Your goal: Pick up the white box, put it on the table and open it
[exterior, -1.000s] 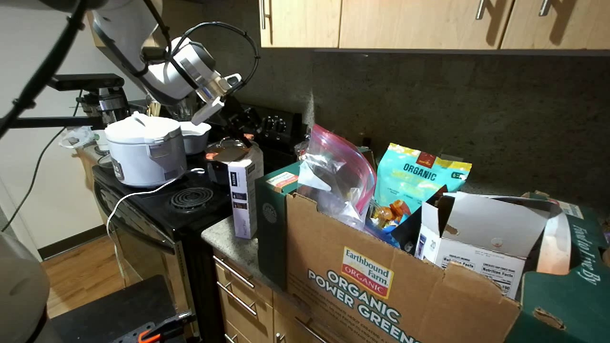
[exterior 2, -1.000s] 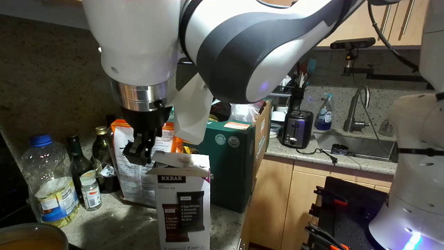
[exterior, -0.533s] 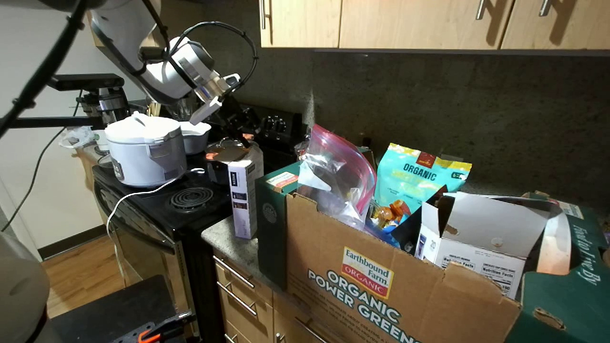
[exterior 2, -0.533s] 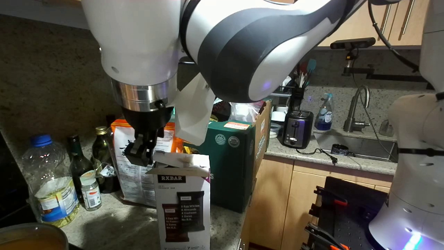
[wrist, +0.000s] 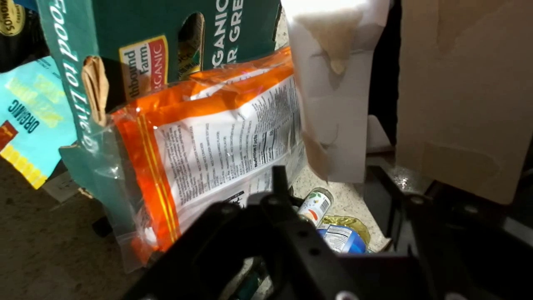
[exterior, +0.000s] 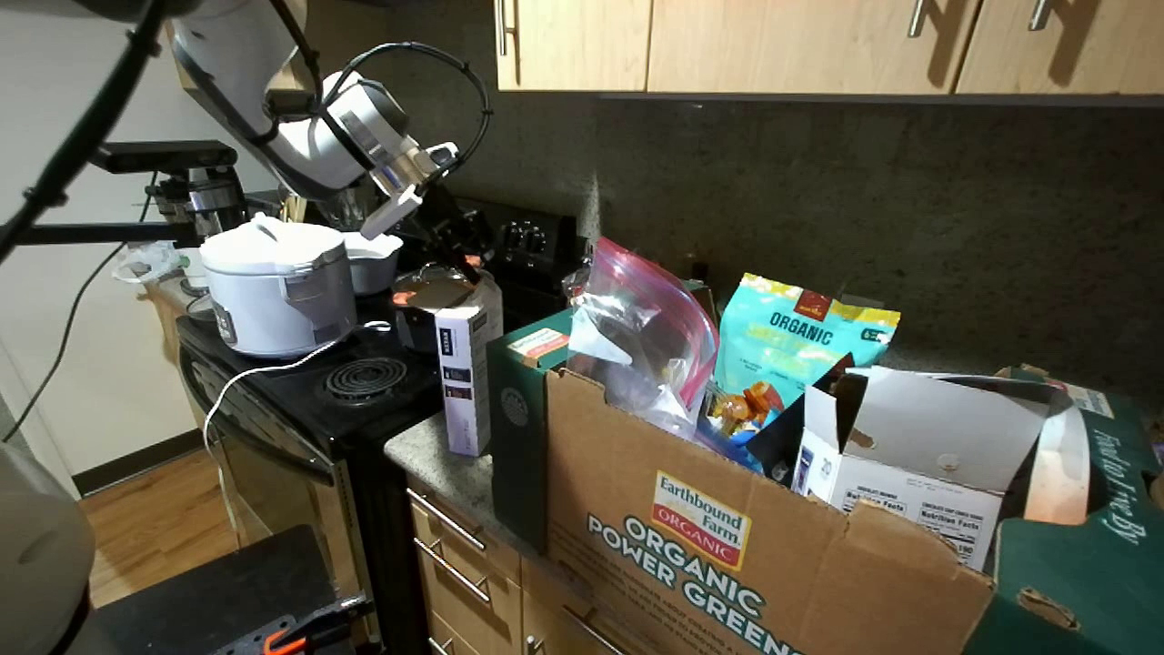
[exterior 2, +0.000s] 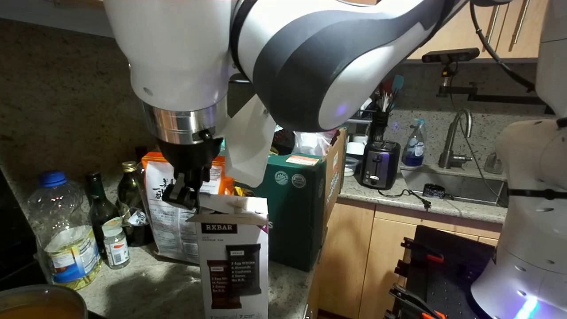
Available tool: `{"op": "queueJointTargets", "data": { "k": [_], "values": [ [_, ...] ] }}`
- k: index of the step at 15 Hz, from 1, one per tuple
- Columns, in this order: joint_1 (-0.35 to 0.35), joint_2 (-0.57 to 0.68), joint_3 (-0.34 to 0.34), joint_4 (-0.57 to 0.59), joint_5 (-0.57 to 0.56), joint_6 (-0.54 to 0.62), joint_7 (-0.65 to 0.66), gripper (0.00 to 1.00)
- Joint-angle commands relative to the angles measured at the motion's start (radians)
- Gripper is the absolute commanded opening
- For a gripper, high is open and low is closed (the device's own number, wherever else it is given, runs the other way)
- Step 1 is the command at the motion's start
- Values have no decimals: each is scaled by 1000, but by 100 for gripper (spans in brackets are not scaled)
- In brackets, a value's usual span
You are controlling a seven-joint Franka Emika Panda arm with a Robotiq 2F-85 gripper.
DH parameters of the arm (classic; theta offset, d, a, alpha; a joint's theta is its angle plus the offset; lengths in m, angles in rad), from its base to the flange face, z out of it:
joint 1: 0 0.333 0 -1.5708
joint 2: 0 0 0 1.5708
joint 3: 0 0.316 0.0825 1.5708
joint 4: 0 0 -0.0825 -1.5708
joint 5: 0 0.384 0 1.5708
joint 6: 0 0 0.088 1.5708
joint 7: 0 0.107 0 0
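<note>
Wrist view: gripper [wrist: 328,179] spread, contact unclear; likely light, flimsy white box [exterior 2: 232,263] near table's [exterior: 424,449] front corner should be pinched by flap [wrist: 335,112].

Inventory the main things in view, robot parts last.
White box: 1, white, upright on the countertop.
Cardboard box: 1, brown and green, on the countertop.
Carton: 1, white, in the cardboard box.
Zip bag: 1, clear, there too.
Pouch: 1, teal, behind the carton.
Food bag: 1, orange and white, on the countertop.
Jug: 1, clear, on the countertop.
Jar: 1, clear, beside the jug.
Bottles: at least 2, dark, near the jar.
Stove: 1, black, beside the countertop.
Cooker: 1, white, on the stove.
Toaster: 1, black, near the sink.
Arm: 1, white and grey, overhead.
End effector: 1, black, by the white box.
</note>
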Motion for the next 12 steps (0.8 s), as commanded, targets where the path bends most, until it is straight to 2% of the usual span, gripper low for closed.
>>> {"op": "queueJointTargets", "data": {
  "k": [1, 3, 5, 6, 7, 9, 12],
  "values": [
    [1, -28, 8, -20, 15, -37, 31, 21],
    [4, -30, 11, -22, 17, -45, 36, 5],
    [8, -29, 14, -22, 20, -55, 43, 0],
    [9, -28, 17, -22, 22, -58, 48, 2],
    [10, -25, 20, -21, 26, -61, 50, 24],
    [8, -22, 23, -21, 34, -62, 56, 29],
    [10, -23, 23, -23, 50, -67, 55, 51]
  ]
}}
